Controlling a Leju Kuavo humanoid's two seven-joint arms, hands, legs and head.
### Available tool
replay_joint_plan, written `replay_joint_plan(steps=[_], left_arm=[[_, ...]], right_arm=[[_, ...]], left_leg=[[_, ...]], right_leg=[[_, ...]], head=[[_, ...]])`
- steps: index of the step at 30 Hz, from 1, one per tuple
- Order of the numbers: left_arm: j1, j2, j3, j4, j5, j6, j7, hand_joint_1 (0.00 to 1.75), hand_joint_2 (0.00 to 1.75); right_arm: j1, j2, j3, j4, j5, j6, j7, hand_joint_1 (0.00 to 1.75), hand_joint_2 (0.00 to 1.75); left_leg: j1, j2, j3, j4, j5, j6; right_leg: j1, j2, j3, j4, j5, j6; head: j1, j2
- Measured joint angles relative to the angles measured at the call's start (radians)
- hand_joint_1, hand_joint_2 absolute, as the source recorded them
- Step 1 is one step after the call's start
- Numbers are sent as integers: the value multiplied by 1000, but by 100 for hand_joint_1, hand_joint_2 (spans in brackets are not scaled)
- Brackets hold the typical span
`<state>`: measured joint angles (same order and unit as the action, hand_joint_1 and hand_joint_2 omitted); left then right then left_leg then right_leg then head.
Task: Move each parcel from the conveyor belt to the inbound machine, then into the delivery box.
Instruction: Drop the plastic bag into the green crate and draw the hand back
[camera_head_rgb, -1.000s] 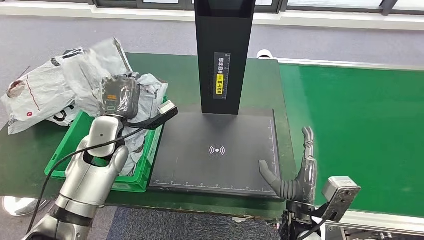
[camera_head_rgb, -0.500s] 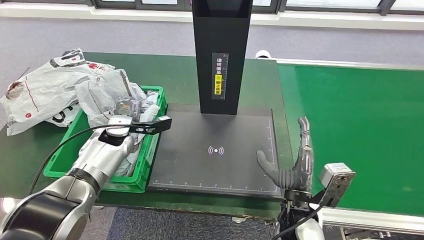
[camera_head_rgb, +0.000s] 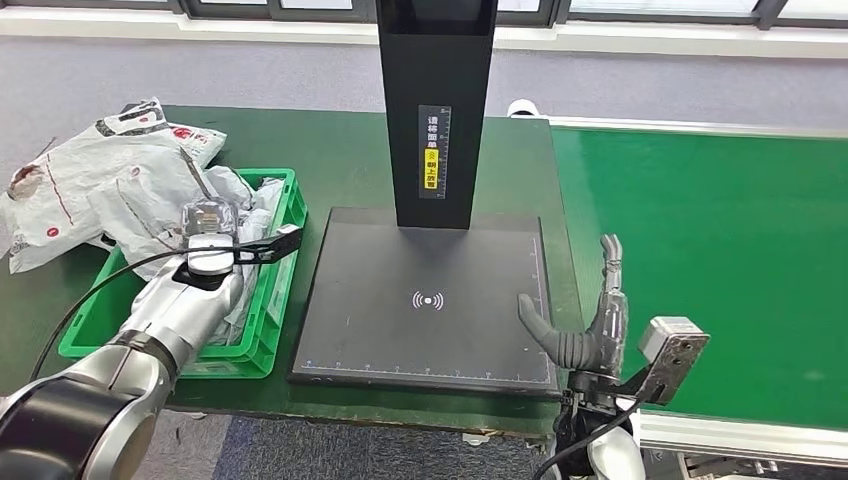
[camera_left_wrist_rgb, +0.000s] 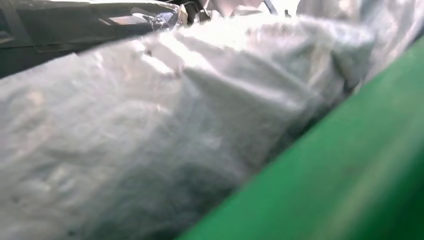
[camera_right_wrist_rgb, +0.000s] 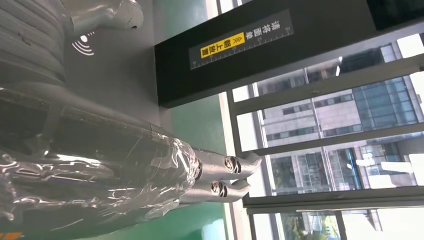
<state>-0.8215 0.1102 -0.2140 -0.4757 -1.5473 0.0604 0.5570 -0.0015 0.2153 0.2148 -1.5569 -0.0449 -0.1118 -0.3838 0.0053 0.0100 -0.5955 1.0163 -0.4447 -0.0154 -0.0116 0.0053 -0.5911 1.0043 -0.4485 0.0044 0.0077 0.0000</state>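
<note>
The left hand (camera_head_rgb: 207, 222) reaches into the green delivery box (camera_head_rgb: 268, 300), among grey parcels (camera_head_rgb: 120, 190); whether it grips one cannot be told. The right hand (camera_head_rgb: 590, 335), fingers spread and empty, waits between the inbound machine (camera_head_rgb: 430, 300) and the bare conveyor belt (camera_head_rgb: 720, 250).

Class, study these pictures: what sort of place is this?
Probably a parcel-sorting station: a green conveyor belt, a black scanning machine with an upright column, and a green crate piled with grey mailer bags.
</note>
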Motion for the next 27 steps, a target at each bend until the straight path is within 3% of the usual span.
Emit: replay_joint_plan(steps=[1,5,8,12,16,18,21,27], left_arm=[[-3,0,4,2,0,13,-14,0,0],[-10,-9,38,4,21,97,-91,0,0],[-16,-27,80,-2,95,140,-207,0,0],[-22,-59,147,-18,245,118,-367,0,0],[-24,-84,196,-36,381,55,-454,0,0],[-24,-89,205,-41,380,52,-426,0,0],[-22,-82,205,-45,297,84,-308,0,0],[25,-15,200,-84,125,176,-105,0,0]], right_arm=[[-1,-2,0,3,-4,-3,-4,0,175],[0,-13,0,12,-13,-13,-13,0,175],[1,-21,0,13,-18,-21,-14,0,175],[3,-32,0,14,-24,-28,-20,0,175],[2,-39,0,15,-26,-30,-25,0,175],[1,-41,0,16,-27,-28,-24,0,175],[-2,-42,0,19,-27,-18,-14,0,175],[-18,-42,0,32,-23,3,7,0,175]], left_leg=[[0,0,0,0,0,0],[1,-2,0,0,0,0],[1,-5,-1,0,0,0],[1,-11,-2,0,1,2],[1,-17,-5,1,3,3],[1,-17,-6,1,3,3],[1,-15,-6,1,3,3],[1,-11,-6,0,2,2]], right_leg=[[0,0,0,0,0,0],[0,-2,0,0,0,0],[-1,-4,1,0,0,0],[-2,-10,1,-1,-1,0],[-2,-17,3,-1,-1,1],[-2,-17,2,-1,0,1],[-2,-14,1,-1,0,2],[-1,-9,-1,0,0,1]], head=[[0,0],[0,0],[0,0],[0,0],[0,0],[0,0],[0,0],[0,0]])
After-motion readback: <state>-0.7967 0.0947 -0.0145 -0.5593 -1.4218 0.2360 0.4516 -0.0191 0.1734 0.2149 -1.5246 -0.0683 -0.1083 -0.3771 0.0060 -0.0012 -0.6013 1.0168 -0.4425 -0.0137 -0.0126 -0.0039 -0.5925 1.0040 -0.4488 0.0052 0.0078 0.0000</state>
